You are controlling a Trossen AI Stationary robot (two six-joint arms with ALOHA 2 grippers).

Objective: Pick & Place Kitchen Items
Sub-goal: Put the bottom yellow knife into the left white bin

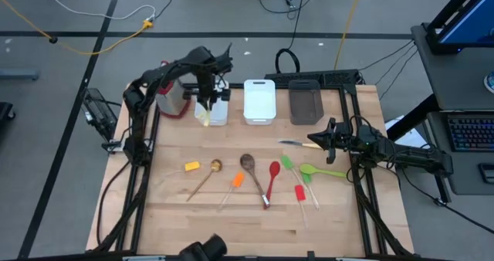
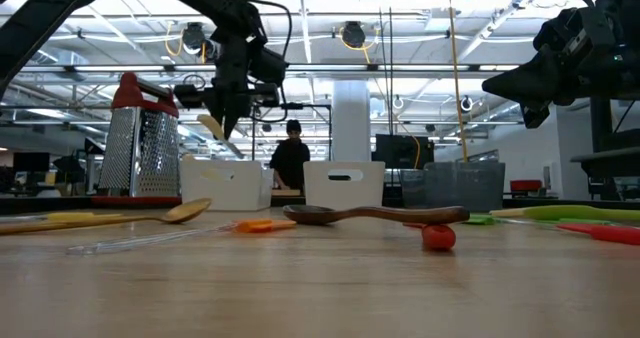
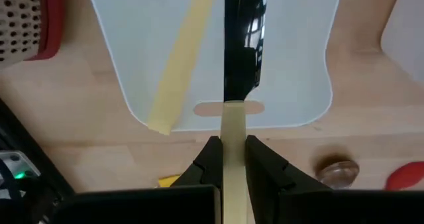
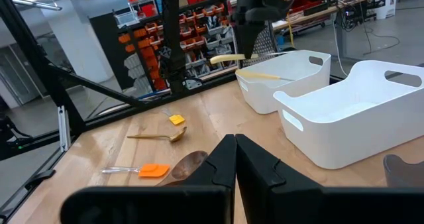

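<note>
The left gripper, over the white bin beside the grater at the desk's far edge, pinches a pale-handled knife.

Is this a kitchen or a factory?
Probably a workshop or robot lab, not a kitchen: racks of red parts bins, a high ceiling with pipes and lights, and cables on the floor around the table.

Left pincer hangs pointing down above the white bin, clamped; right pincer hovers closed, well apart from it.
</note>
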